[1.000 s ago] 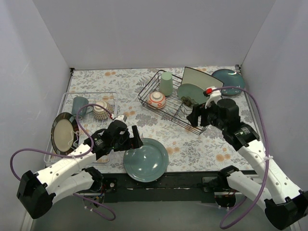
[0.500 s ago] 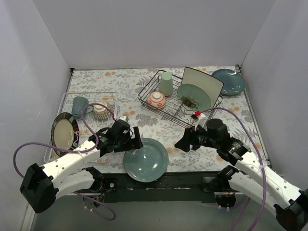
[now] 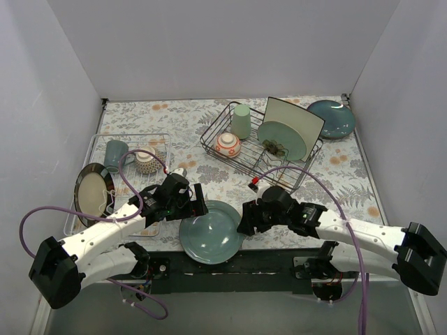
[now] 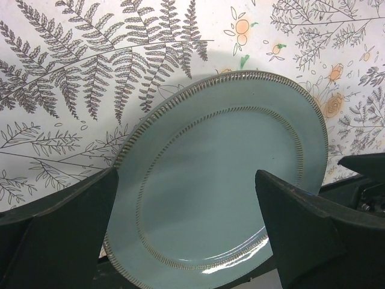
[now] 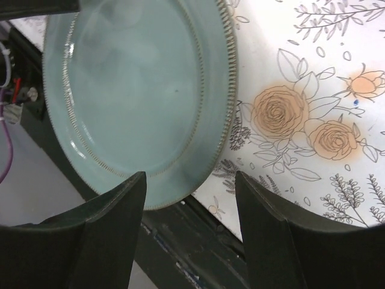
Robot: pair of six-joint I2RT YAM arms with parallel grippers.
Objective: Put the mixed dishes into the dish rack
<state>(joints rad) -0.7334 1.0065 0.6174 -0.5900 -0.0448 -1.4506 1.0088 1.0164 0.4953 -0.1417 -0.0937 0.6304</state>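
A round light green plate (image 3: 211,232) lies flat at the table's front edge, overhanging it slightly. My left gripper (image 3: 199,203) is open just above its left rim; in the left wrist view the plate (image 4: 222,180) fills the gap between the fingers (image 4: 60,235). My right gripper (image 3: 244,221) is open at the plate's right rim; the right wrist view shows the plate (image 5: 138,90) just ahead of my fingertips (image 5: 96,241). The black wire dish rack (image 3: 260,172) holds a pale green cup (image 3: 241,121), a red-orange bowl (image 3: 228,144), a white square plate (image 3: 297,117) and a green plate (image 3: 281,139).
A dark teal plate (image 3: 331,118) lies behind the rack at the back right. A pale wire tray (image 3: 160,139) at the left holds a mug (image 3: 115,152), a patterned cup (image 3: 146,160) and a dark-rimmed plate (image 3: 93,192). The black base rail (image 3: 230,269) runs below the table's front edge.
My right arm has swung from the dish rack down and left to the right rim of the plate at the front edge. My left gripper has stayed at the plate's left rim.
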